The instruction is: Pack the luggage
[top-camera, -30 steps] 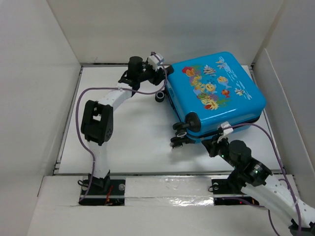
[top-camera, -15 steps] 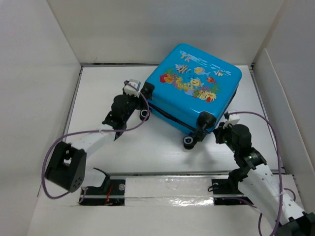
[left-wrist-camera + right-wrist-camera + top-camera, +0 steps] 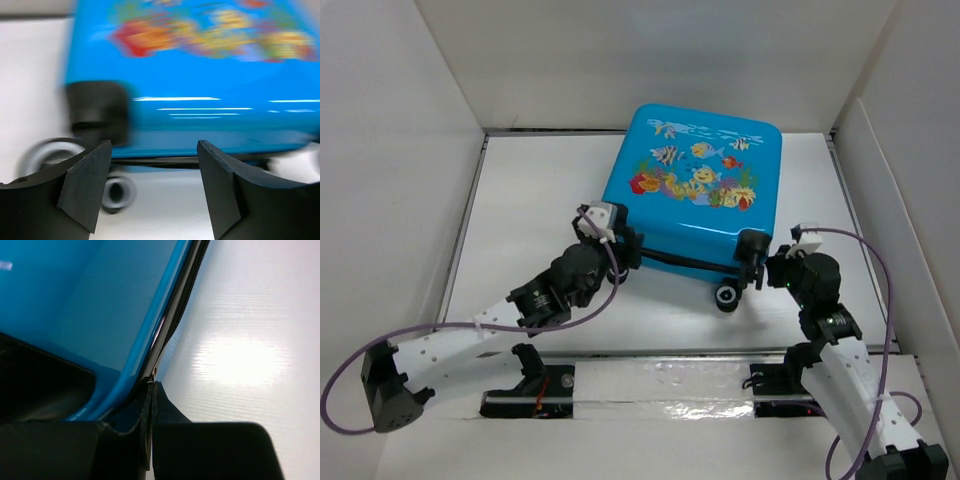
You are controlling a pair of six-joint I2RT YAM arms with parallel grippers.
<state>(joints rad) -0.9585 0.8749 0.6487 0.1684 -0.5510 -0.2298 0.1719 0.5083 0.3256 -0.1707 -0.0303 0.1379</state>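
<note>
- Your left gripper (image 3: 150,192) had its jaws apart, empty, facing the wheel corner (image 3: 95,115).
- Your right gripper (image 3: 151,390) was pressed together at the zipper seam (image 3: 186,290).
- The luggage (image 3: 695,195) lay shut, upper centre of the top view.
- Risk: a one-sided shove could spin it and pull the right fingertips off the seam.

I see the luggage (image 3: 695,200) in bright blue, its lid printed with cartoon fish and coral in orange, yellow, red and green. Black zipper trim (image 3: 680,258) runs along its near side. The wheel (image 3: 727,296) is black with a grey centre. The table (image 3: 530,210) is white. The left arm (image 3: 460,345) and right arm (image 3: 850,385) are white with black joints, and the cables (image 3: 865,260) are purple. The left gripper (image 3: 152,165) and right gripper (image 3: 151,440) are black.
</note>
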